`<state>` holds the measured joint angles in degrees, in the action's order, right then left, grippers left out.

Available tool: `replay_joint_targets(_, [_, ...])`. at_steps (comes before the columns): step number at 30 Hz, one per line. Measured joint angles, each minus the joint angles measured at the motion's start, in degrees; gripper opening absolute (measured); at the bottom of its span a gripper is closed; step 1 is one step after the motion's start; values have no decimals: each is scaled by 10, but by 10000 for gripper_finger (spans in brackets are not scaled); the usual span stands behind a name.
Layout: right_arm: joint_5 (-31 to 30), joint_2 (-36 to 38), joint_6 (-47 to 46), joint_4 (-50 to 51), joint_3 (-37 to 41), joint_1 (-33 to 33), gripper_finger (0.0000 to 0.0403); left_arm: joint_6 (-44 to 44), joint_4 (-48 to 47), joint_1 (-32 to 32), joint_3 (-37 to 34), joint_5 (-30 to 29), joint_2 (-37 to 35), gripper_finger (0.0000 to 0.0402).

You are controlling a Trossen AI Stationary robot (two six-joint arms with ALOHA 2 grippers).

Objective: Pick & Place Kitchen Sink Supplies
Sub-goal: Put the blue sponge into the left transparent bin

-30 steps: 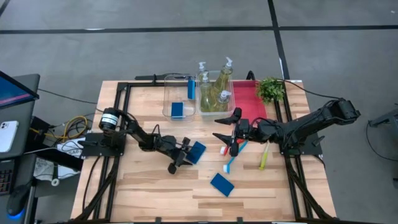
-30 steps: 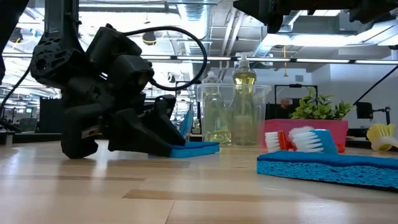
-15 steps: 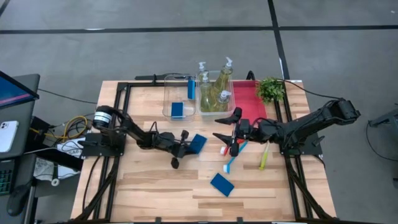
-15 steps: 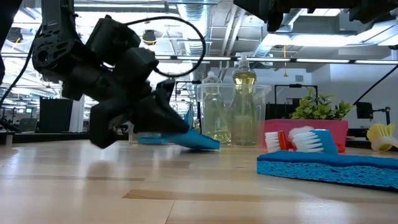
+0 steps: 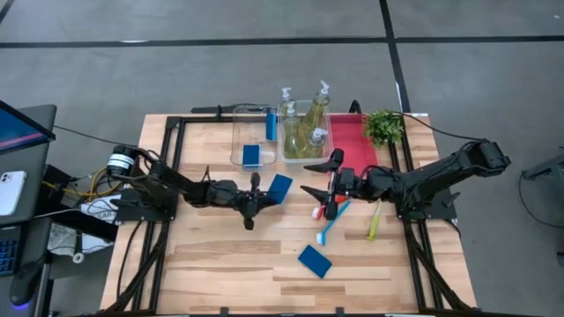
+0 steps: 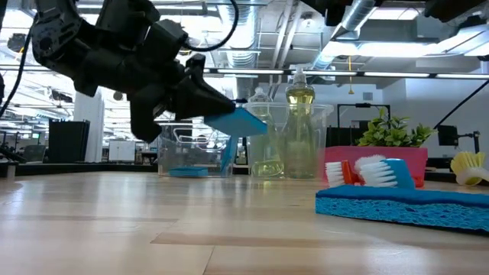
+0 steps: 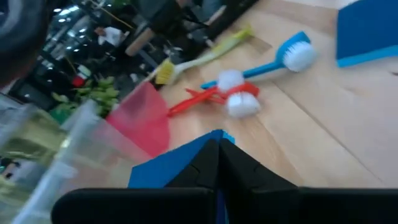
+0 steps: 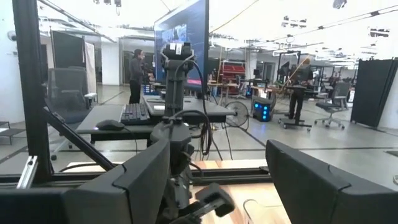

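A blue sponge (image 5: 280,187) is held in the air by the left gripper (image 5: 262,193), whose fingers are closed on one edge of it. In the low view this sponge (image 6: 235,122) is clearly above the table (image 5: 211,255), tilted, in front of the clear bins. It is near the middle of the table, just before the left clear bin (image 5: 253,136) at the far edge.

That bin has two more blue sponges inside: one lying flat (image 5: 251,155) and one standing on its edge (image 5: 270,123). The neighbour bin (image 5: 302,132) holds pump bottles (image 5: 317,107) with yellow-green liquid. A fourth sponge (image 5: 315,261) lies flat on the table toward the near edge, right of the middle.

Four brushes lie on the right half of the table: two red ones (image 5: 321,210), a blue one (image 5: 332,222) close beside them, and a yellow-green one (image 5: 374,221) more to the right edge. The right gripper (image 5: 319,179) is high above the table with its fingers wide apart, holding nothing.

A red tray (image 5: 354,145) and a small green plant (image 5: 383,126) are at the far right corner.
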<state>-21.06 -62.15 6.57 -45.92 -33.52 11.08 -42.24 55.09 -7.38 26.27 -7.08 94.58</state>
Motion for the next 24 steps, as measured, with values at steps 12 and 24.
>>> replay_joint_targets(12, [0,0,15,0,-4,-14,260,-104,-1,0,-44,-103,-102,8])
replay_joint_targets(24, [0,0,8,0,-4,-70,260,-158,2,133,-51,-139,-225,10])
